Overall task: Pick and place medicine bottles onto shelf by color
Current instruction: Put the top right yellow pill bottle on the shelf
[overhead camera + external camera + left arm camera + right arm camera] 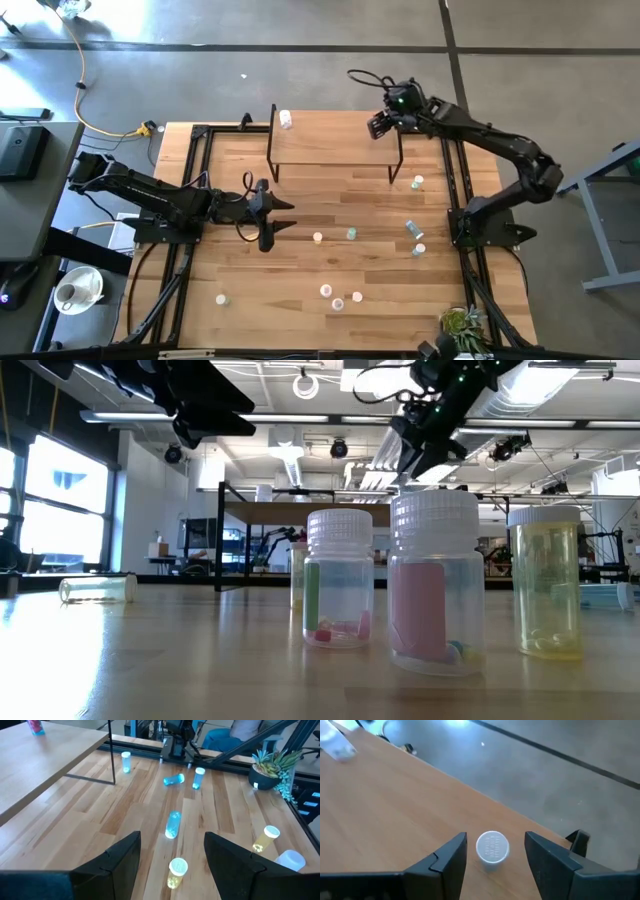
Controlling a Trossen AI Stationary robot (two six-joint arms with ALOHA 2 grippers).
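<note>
The light-wood shelf (335,145) stands at the table's far middle. My right gripper (380,125) hovers open over its far right corner. In the right wrist view a small white-capped bottle (492,847) stands upright on the shelf between the spread fingers (495,837), with a gap on each side. Another bottle (286,120) lies on the shelf's far left end (337,745). My left gripper (283,215) is open and empty above the table, left of centre. Past its fingers (172,840) stands a yellow bottle (175,872), and a teal one (172,825) lies beyond it.
Several loose bottles dot the table: two near the centre (318,238), three at the right (412,228), a group near the front (338,300) and one at the front left (221,298). A potted plant (460,322) sits at the front right corner. Black frame rails (195,180) run along the sides.
</note>
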